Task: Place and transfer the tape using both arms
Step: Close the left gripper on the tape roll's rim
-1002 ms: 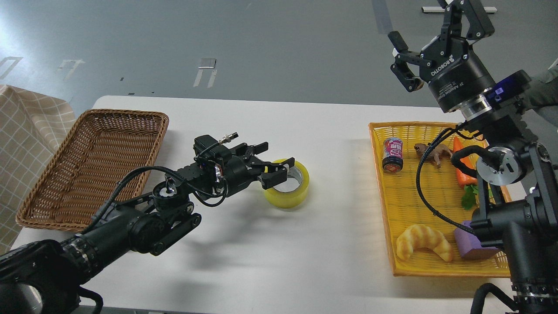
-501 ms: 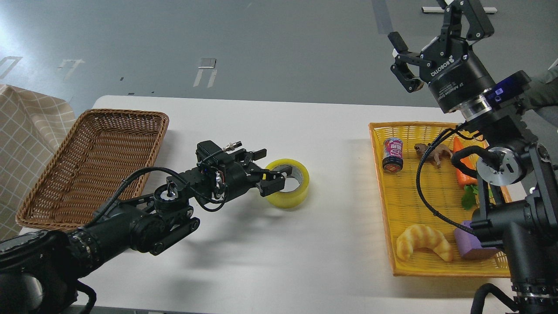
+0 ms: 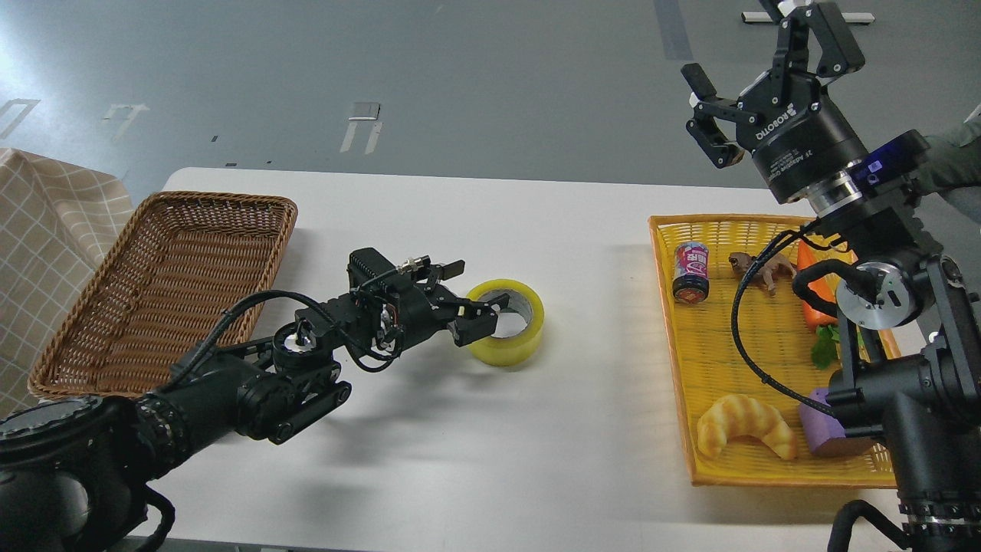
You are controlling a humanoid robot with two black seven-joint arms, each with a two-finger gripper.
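At right, our yellow tray [image 3: 674, 360] holds a croissant [image 3: 745, 425] and can [image 3: 690, 271]; at left, a wicker basket [image 3: 115, 337]. Our left gripper [image 3: 484, 309] is open at the tape [image 3: 520, 337]; our right gripper [image 3: 759, 69] is spread wide.

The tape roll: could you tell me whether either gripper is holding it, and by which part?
The left gripper is open around the tape's near wall, not holding it, one finger inside the core. The right gripper is open, holding nothing.

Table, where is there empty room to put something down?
Bare table lies between the tape and the yellow tray, and along the near edge. The wicker basket is empty. The yellow tray is crowded; the left hand is at the tape.
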